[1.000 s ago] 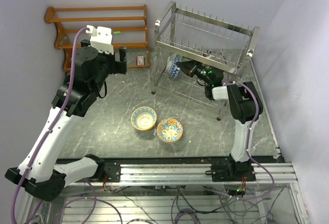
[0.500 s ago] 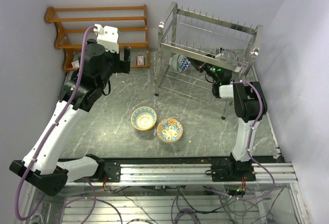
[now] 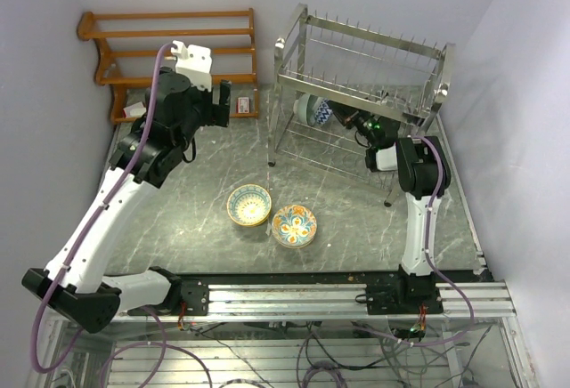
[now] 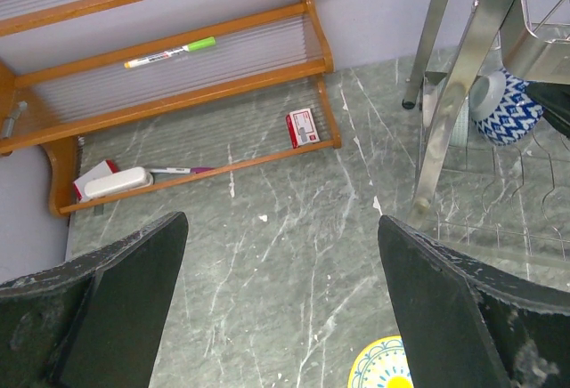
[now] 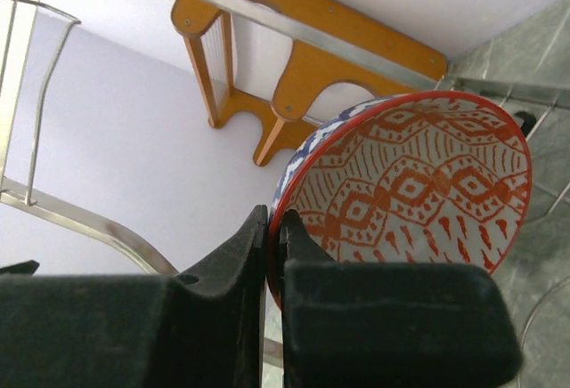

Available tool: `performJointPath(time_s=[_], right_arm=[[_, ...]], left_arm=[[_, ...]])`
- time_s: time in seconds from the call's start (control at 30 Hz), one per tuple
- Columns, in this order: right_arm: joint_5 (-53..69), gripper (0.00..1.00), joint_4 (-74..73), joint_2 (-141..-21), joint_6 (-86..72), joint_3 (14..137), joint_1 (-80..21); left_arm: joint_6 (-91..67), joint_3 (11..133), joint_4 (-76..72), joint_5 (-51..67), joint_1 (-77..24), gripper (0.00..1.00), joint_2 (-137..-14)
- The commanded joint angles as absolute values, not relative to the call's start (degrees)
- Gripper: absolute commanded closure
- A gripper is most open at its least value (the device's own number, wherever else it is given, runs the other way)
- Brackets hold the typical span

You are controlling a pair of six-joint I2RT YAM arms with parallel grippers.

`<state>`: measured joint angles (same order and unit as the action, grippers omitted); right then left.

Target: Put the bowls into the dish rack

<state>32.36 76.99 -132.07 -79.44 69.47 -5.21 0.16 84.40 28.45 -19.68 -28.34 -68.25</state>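
The silver wire dish rack (image 3: 356,85) stands at the back right. My right gripper (image 3: 343,119) reaches into its lower tier and is shut on the rim of a bowl (image 5: 419,183) with orange diamonds inside and a blue-white outside (image 3: 312,110); that bowl is on edge and also shows in the left wrist view (image 4: 506,108). Two bowls sit on the table: a yellow-teal one (image 3: 248,205) and a blue-orange floral one (image 3: 294,225). My left gripper (image 3: 221,101) is open and empty, high above the table, left of the rack; the yellow-teal bowl's edge (image 4: 385,367) shows below it.
A brown wooden shelf (image 3: 169,50) stands at the back left, with a green-capped marker (image 4: 169,52), a small red-and-white box (image 4: 303,127) and a white object (image 4: 116,183). The rack's leg (image 4: 450,108) is close to the right of my left gripper.
The rack has shifted slightly to the right. My right gripper has carried the bowl to the right and a little down in the lower tier. My left arm has moved a little to the right.
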Motion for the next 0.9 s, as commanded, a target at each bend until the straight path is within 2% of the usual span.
performJointPath(time_s=[0.0,0.43,0.7,0.87], right_arm=[[32.0,1.0,85.8,-134.1,-81.8,73.8,-4.0],[33.0,1.0,89.6,-139.7,-89.0,75.7,-4.0],[30.9,1.0,87.4,-138.2,-88.8,70.7,-4.0],[31.4,0.83,83.2,-136.4,-85.7,71.1,-4.1]], left_arm=[[0.0,85.2,25.9,-18.8,-28.6,0.01,-69.2],[0.0,85.4,25.3,-18.4,-28.6,0.01,-70.6],[-0.1,85.2,25.3,-18.4,-28.6,0.01,-70.3],[-0.1,85.0,25.4,-18.3,-28.6,0.01,-69.7]])
